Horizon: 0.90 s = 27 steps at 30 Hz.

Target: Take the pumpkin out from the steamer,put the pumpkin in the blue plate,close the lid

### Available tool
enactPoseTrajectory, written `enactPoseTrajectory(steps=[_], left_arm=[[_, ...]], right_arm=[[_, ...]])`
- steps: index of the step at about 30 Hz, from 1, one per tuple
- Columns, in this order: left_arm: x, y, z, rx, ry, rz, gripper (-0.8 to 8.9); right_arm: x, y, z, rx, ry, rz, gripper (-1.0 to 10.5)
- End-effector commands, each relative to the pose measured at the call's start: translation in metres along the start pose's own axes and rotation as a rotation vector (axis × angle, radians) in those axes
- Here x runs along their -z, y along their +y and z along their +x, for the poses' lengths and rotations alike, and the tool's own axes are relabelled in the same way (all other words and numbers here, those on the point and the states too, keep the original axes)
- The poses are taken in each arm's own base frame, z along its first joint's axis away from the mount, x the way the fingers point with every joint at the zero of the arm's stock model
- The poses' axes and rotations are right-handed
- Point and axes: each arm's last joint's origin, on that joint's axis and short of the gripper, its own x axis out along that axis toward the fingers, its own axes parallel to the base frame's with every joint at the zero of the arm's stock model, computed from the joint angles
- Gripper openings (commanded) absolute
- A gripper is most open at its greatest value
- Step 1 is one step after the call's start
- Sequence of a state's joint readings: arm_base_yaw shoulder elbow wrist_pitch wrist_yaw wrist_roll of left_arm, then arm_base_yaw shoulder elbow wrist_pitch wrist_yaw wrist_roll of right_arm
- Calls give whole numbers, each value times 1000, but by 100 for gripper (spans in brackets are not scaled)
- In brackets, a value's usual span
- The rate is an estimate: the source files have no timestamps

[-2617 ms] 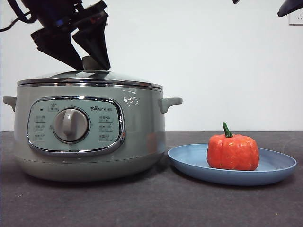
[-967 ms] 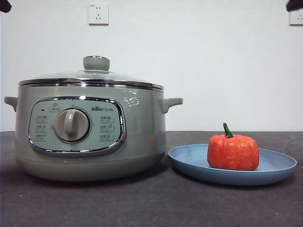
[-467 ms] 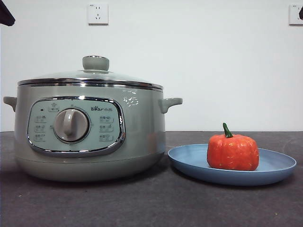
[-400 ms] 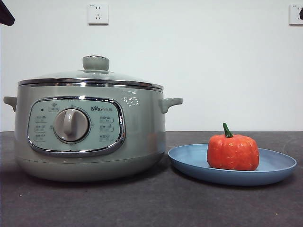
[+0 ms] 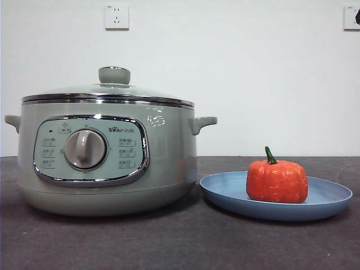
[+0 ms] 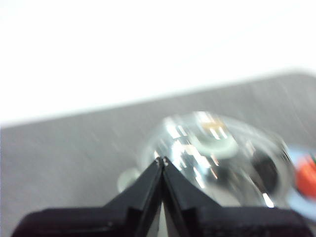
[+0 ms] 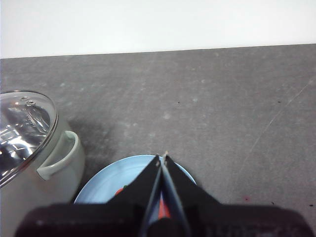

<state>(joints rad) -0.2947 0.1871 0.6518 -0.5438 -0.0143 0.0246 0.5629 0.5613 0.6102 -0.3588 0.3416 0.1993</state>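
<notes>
The pale green steamer (image 5: 169, 152) stands on the left of the table. The glass lid (image 5: 107, 93) sits closed on it, green knob (image 5: 114, 75) up. The orange-red pumpkin (image 5: 277, 180) stands upright in the blue plate (image 5: 225, 194) to the steamer's right. My left gripper (image 6: 162, 160) is shut and empty, high above the lid (image 6: 212, 143) in a blurred view, with the pumpkin (image 6: 308, 175) at the picture's edge. My right gripper (image 7: 163, 157) is shut and empty, high above the plate (image 7: 108, 180). Its jaws hide most of the pumpkin there.
The table is dark grey and a white wall stands behind it, with sockets (image 5: 117, 17) high up. A black arm tip (image 5: 357, 17) shows at the front view's top right corner. The steamer's side handle (image 7: 57, 160) is close to the plate's rim.
The gripper that was at the lid's knob has let go and risen. Its black tip has since left the front view's top left corner. The lid, pumpkin and plate have not moved.
</notes>
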Motion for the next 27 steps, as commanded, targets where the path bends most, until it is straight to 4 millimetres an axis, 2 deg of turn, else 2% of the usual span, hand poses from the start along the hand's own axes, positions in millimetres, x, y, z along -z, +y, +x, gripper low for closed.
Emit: enactPoseTrajectory(steps=[1, 5, 8, 13, 16, 27], left_arm=[[21, 4, 0, -105, -21, 10, -3], [56, 8, 12, -193, -41, 22, -3], [86, 13, 30, -226, -25, 18, -3], [135, 16, 53, -220, 20, 8, -3], [156, 16, 58, -218, 85, -26, -3], [158, 16, 57, -220, 107, -43, -3]], right_arm=[[1, 0, 1, 4, -2, 11, 1], [1, 0, 1, 4, -2, 11, 1], [1, 0, 1, 4, -2, 11, 1], [1, 0, 1, 5, 0, 11, 1], [2, 0, 1, 5, 1, 10, 1], [5, -1, 0, 12, 33, -2, 1]])
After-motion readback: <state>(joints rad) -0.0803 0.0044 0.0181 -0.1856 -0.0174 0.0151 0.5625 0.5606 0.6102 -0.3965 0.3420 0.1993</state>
